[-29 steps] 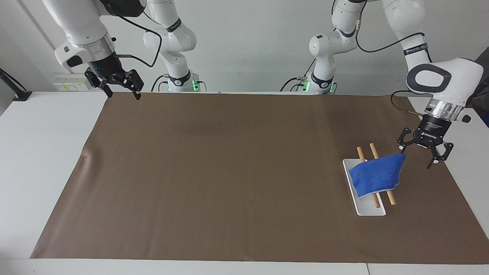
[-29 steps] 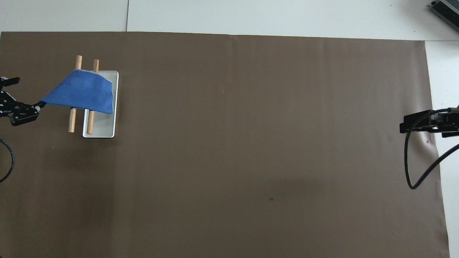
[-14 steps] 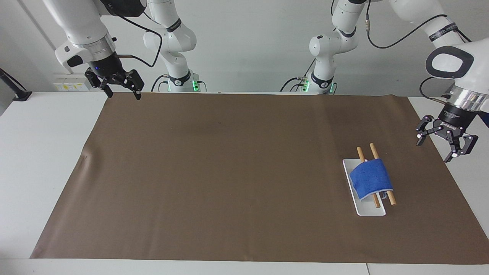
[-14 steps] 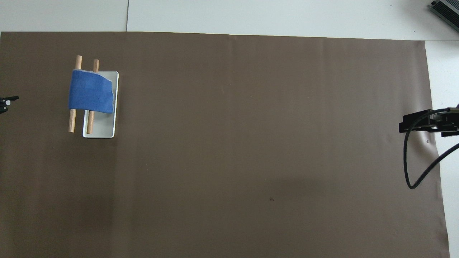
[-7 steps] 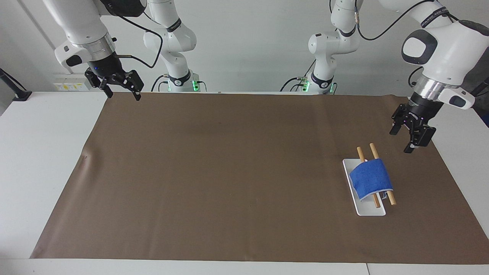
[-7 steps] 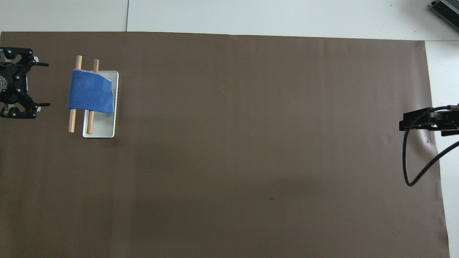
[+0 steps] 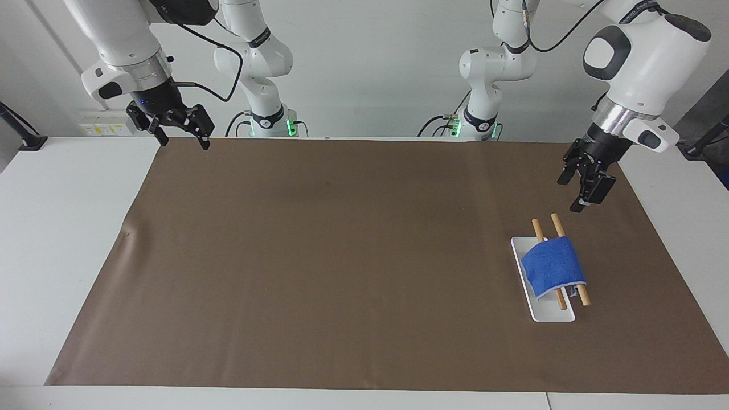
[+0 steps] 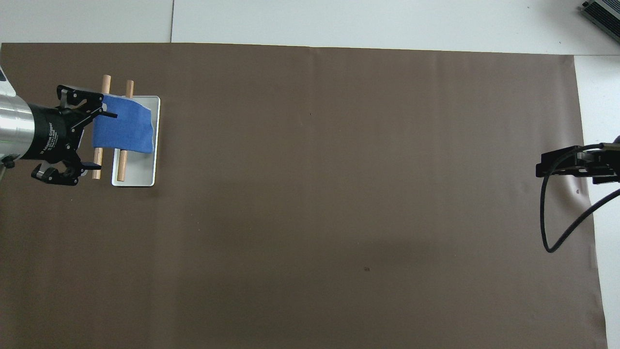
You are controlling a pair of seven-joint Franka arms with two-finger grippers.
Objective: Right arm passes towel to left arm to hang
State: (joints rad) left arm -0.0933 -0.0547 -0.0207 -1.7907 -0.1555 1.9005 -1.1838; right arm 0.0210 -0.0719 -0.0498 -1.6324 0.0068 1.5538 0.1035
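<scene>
Grippers come first, up by the robots. The right gripper (image 7: 183, 142) hangs over the edge of the brown mat (image 7: 342, 256) at the right arm's end of the table. Its fingers are spread and it holds nothing. That arm is just waiting. The left gripper (image 7: 572, 196) is up in the air over the mat, close to the rack. Its fingers (image 8: 104, 115) are spread wide too, with nothing between them. It is not touching the cloth. Farther out stands the rack, which has a white tray (image 7: 549, 314) with two wooden rods (image 7: 557, 224) over it. The towel (image 7: 552, 266) lies draped over both rods, with an end hanging down on each side, at the left arm's end of the table. So the hanging looks done, and the job now is to get the left gripper away without spoiling it. It should go up first, then back. It should keep its fingers spread so that they do not catch the cloth. It should not bump the rods, or the towel may slide off.
</scene>
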